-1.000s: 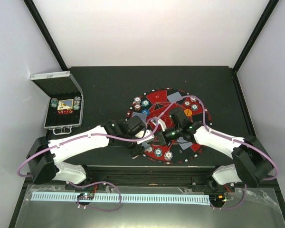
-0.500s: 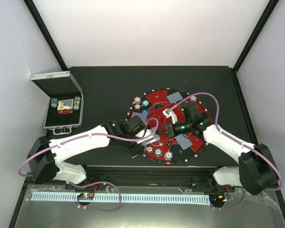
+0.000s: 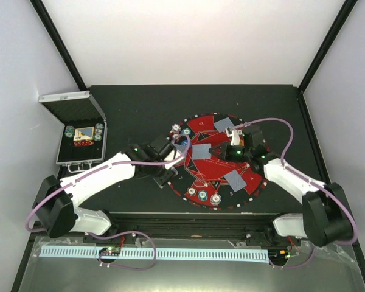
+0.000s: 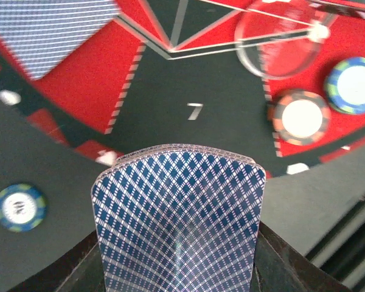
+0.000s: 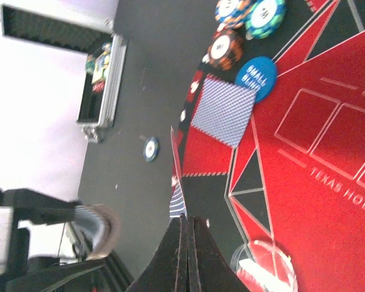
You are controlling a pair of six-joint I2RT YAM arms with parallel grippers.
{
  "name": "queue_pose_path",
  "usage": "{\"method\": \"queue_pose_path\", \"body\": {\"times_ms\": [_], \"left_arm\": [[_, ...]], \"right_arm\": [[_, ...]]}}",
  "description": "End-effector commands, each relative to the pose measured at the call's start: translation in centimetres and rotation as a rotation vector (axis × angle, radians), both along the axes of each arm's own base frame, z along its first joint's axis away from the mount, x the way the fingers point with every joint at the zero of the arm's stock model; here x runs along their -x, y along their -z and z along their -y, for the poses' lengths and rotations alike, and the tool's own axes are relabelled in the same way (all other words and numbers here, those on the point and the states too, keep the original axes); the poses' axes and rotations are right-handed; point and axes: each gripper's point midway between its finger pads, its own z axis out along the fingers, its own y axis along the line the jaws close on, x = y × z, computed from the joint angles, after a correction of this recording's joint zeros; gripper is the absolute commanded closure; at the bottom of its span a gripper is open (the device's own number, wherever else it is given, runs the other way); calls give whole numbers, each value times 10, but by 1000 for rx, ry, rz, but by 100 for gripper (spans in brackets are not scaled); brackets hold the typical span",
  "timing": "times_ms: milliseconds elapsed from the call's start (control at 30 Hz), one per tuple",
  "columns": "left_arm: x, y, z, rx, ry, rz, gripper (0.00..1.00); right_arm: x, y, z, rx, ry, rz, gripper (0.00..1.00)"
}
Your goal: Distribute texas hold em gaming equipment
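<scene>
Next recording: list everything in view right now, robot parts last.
Case: one, silver, open, left side of table, holding chips.
Mat: one, red and black, round, table centre.
Cards on mat: three, grey-blue backs, lying flat.
Chip stacks: at least six, teal, red, grey, on mat's near and left edges.
Loose chip: one, blue-green, on table beside mat.
Small blind disc: one, blue, on mat's left edge.
Clear disc: one, transparent, on mat.
Left gripper: closed on blue-backed deck.
Right gripper: shut on one card, edge-on.
</scene>
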Motion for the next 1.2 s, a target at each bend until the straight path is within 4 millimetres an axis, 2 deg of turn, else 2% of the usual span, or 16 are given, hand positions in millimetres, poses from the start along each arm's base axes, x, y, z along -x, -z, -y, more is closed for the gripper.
{"method": "queue_pose_path", "body": {"times_ms": [0,133,433,500,600,800,1167], "left_arm": [[-27,-19,-25,8,-123,70,49],[-30,-19,-30,13,-147,65,49],[-29,-15,-27,19,-142,43,49],[-29,-16,-26,20,-138,41,49],[-28,-16,-25,27,-134,38,49],[-27,-19,-25,44,-135,47,49],[-26,-19,-23,55,-125,41,49]], "right_arm": [[-38,3,-7,-60,152,-19,99],[-51,9,-35,-44,127,-41,99],[-57,35,-109,-40,33,-121,99],[-57,45,-119,-34,28,-145,99],[-61,65,-123,-7,54,-181,99],[-66,91,-119,51,86,-214,99],[-64,114,-105,148,127,-243,99]]}}
